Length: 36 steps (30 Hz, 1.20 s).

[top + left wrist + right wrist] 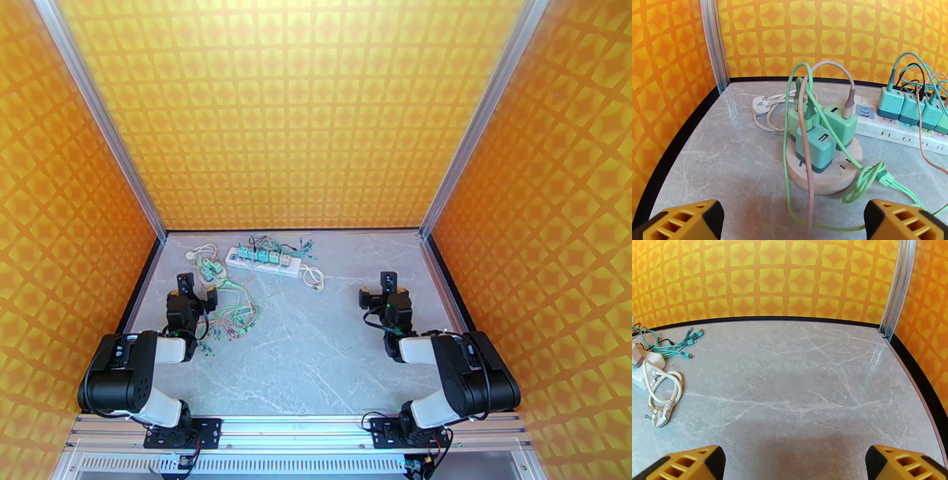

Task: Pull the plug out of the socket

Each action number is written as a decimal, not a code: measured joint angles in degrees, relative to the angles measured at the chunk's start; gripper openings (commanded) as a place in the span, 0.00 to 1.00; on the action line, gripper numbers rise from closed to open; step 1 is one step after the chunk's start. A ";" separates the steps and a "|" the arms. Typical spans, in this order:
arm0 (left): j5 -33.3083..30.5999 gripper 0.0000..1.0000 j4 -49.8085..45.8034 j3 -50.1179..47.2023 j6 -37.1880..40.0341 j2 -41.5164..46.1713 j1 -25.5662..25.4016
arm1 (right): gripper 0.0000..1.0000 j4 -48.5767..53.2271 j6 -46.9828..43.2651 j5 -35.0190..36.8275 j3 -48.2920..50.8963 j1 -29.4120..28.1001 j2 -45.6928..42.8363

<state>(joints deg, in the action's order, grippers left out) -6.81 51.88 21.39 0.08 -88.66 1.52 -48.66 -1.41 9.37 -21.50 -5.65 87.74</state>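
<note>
The socket [264, 261], a long white power strip, lies at the back left of the table with several teal plugs [261, 254] standing in its outlets. In the left wrist view the socket [901, 134] runs off the right edge, its teal plugs [891, 103] upright with teal cables rising from them. My left gripper [197, 287] is open, short of and left of the strip; its yellow fingertips [681, 224] frame the bottom corners. My right gripper [378, 289] is open over bare table at the right, its yellow fingertips [683, 464] wide apart.
A round beige outlet hub [824, 169] with three green adapters and looping green and pink cables sits just ahead of my left gripper. Loose green cables [229, 312] spread beside the left arm. The strip's coiled white cord [661, 394] lies at its right end. Orange walls enclose the table.
</note>
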 measured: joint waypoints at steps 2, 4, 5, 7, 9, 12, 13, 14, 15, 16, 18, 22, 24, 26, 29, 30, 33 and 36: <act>-0.02 0.99 0.00 0.00 0.00 0.00 0.00 | 0.99 0.00 0.00 0.02 0.00 0.00 0.00; 0.00 0.99 0.02 0.00 0.00 0.00 0.00 | 0.98 0.00 0.00 0.02 0.00 0.00 0.00; -0.02 0.99 0.00 0.00 0.00 0.00 0.00 | 0.99 0.00 -0.02 0.02 0.00 0.00 0.00; -0.02 0.99 0.02 0.00 0.00 0.00 0.00 | 0.98 0.00 0.00 0.02 0.00 0.00 0.00; -0.02 0.99 0.02 0.00 0.00 0.00 0.00 | 0.98 0.00 0.00 0.02 0.00 0.00 0.00; -0.02 0.99 0.00 0.00 0.00 0.00 0.00 | 0.98 0.00 -0.02 0.02 0.00 0.00 0.00; 0.00 0.99 0.00 0.00 0.00 0.00 0.00 | 0.98 0.00 0.00 0.02 0.00 0.00 0.00; 0.00 0.99 0.00 0.00 0.00 0.00 0.00 | 0.98 0.00 0.00 0.02 0.00 0.00 0.00; -0.02 0.99 0.02 0.00 0.00 0.00 0.00 | 0.99 0.00 0.00 0.00 0.02 0.00 0.00; -0.02 0.99 0.02 0.00 0.00 0.00 0.00 | 0.98 0.00 0.00 0.00 0.00 0.00 0.00; -0.02 0.99 0.00 0.00 0.00 0.00 0.00 | 0.99 0.00 0.00 0.02 0.00 0.00 0.00; 0.00 0.99 0.00 0.00 0.00 0.00 0.00 | 0.99 0.00 -0.02 0.02 0.00 0.00 0.00; -0.02 0.99 0.00 0.00 0.00 0.00 0.00 | 0.99 0.00 0.00 0.02 0.00 0.00 0.00; 0.00 0.99 0.00 0.00 0.00 0.00 0.00 | 0.98 0.00 0.00 0.00 0.00 0.00 0.00; -0.02 0.99 0.00 0.00 0.00 0.00 0.00 | 0.98 0.00 -0.02 0.02 0.00 0.00 0.00; -0.02 0.99 0.00 0.00 0.00 0.00 0.00 | 0.99 0.00 -0.02 0.02 0.00 0.00 0.00; -0.02 0.99 -0.02 0.00 -0.02 0.04 0.13 | 0.98 -0.02 0.00 0.02 0.00 0.00 0.00; -0.07 0.99 -5.31 0.13 -0.04 3.87 0.44 | 0.99 0.68 0.02 0.48 0.02 0.00 -0.87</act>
<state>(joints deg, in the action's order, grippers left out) -6.87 46.57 21.52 0.03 -84.79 1.96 -47.99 -1.39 9.85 -21.47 -5.65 86.87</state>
